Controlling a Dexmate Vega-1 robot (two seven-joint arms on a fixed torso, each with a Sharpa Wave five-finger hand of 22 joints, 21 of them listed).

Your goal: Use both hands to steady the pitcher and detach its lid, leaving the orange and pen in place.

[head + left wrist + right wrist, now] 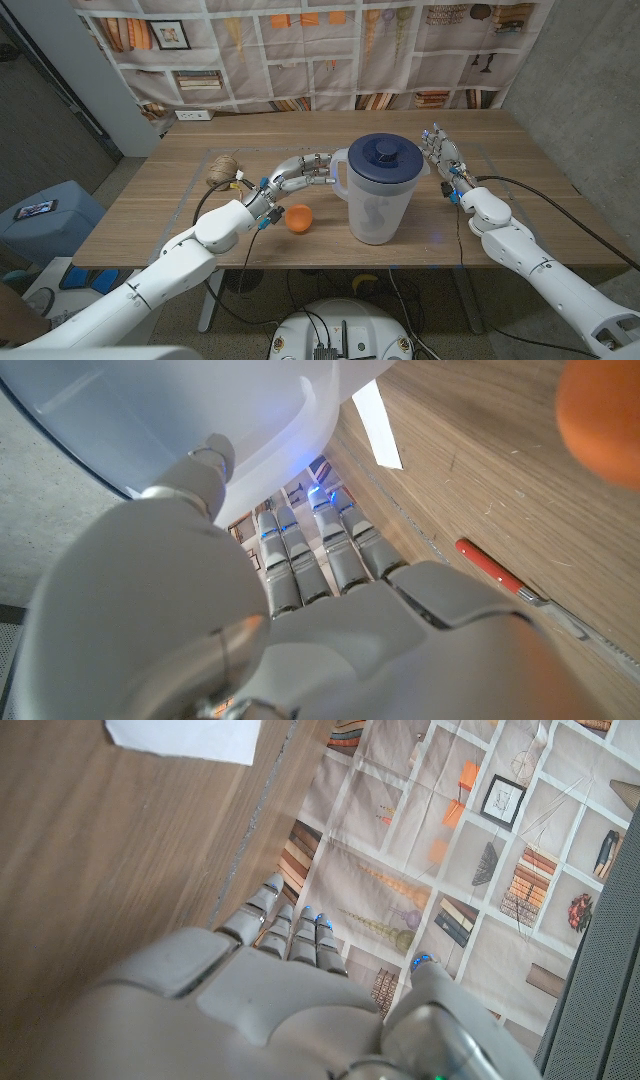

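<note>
A clear pitcher (375,205) with a dark blue lid (385,155) stands mid-table, its handle (338,172) turned toward my left. My left hand (300,172) reaches toward that handle with fingers stretched out, the tips right at it; no grip is visible. The left wrist view shows straight fingers (300,555) under the pitcher's pale wall (270,410), with a red pen (495,572) on the wood and the orange (605,420) at the frame's edge. The orange (298,218) lies just left of the pitcher's base. My right hand (440,152) stands to the right of the lid, fingers straight, apart from it.
A ball of twine (224,170) sits behind my left forearm. White tape marks (185,738) lie on the table. A printed cloth (330,40) hangs behind the table's far edge. A blue bin (45,220) stands off the table's left side.
</note>
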